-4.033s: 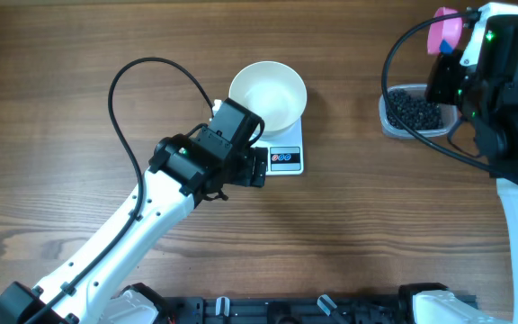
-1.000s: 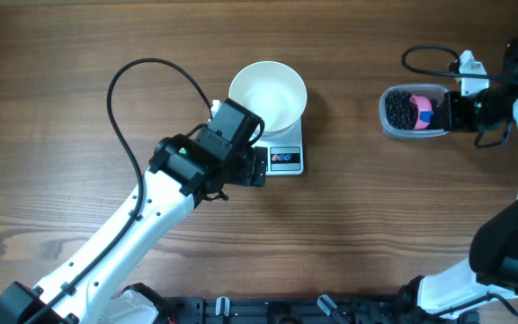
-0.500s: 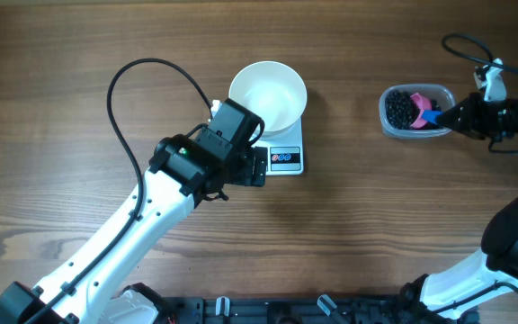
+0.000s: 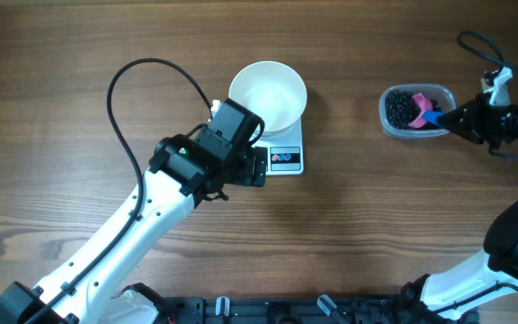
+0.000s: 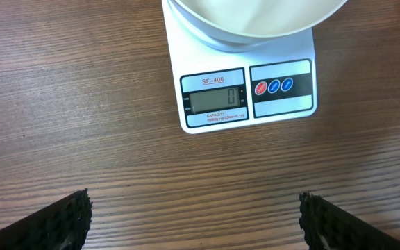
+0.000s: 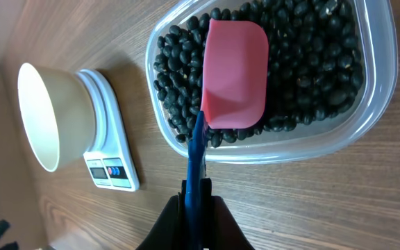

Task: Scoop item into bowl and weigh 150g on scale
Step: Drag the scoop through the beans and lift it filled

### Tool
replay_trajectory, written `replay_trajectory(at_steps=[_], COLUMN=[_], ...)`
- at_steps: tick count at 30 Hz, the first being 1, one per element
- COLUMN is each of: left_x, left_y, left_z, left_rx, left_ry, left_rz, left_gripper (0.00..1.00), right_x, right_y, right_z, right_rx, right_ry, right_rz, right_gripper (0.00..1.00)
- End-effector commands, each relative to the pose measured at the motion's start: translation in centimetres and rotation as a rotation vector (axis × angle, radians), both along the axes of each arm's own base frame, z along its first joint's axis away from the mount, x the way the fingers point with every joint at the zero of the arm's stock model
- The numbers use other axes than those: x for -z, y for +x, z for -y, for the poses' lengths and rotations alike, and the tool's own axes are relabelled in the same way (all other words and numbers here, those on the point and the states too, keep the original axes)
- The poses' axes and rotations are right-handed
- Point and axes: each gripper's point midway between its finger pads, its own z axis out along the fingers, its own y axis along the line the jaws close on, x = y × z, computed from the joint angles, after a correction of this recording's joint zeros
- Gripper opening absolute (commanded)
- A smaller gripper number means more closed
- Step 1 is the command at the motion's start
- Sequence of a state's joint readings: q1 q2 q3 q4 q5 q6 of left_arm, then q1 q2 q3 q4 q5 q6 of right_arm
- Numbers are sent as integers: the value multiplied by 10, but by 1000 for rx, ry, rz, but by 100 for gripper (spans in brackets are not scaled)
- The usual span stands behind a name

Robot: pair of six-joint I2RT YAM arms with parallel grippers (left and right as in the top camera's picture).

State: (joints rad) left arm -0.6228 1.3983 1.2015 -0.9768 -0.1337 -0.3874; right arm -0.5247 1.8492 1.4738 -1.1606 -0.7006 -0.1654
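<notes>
Our right arm [image 4: 504, 124] reaches slanting down toward the tub [image 6: 375, 118], jaws clenched on the handle of the scoop [image 6: 235, 73], which lies on the beans [image 6: 311, 62]. Our left arm [image 4: 142, 225] hovers before the scale [image 5: 283, 111], jaws spread wide.

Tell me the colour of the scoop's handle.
The scoop's handle is blue; the right wrist view shows it best.

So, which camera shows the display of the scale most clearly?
The left wrist view: the scale is close and its display reads zero. Overhead, the left arm covers the display; only the buttons show. In the right wrist view the scale is small and far.
</notes>
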Motion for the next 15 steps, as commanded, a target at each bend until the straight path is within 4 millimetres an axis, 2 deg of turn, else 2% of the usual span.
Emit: replay_trajectory(at_steps=[1, 3, 6, 11, 15], left_x=[-2, -2, -2, -2, -2], left_y=[-1, -1, -1, -1, -1], left_z=[-4, -4, -4, -4, -4], left_rx=[-17, -17, -17, -17, -17], left_ry=[4, 4, 4, 4, 4], left_rz=[12, 12, 12, 12, 12], left_gripper=[100, 100, 100, 100, 100], right_x=[6, 4, 3, 5, 3], right_y=[3, 8, 1, 0, 8], right_z=[-10, -10, -14, -13, -6], right_rx=[29, 48, -22, -30, 8], right_ry=[88, 104, 96, 80, 82], right_rz=[-23, -12, 7, 11, 31], right_gripper=[4, 4, 4, 4, 4])
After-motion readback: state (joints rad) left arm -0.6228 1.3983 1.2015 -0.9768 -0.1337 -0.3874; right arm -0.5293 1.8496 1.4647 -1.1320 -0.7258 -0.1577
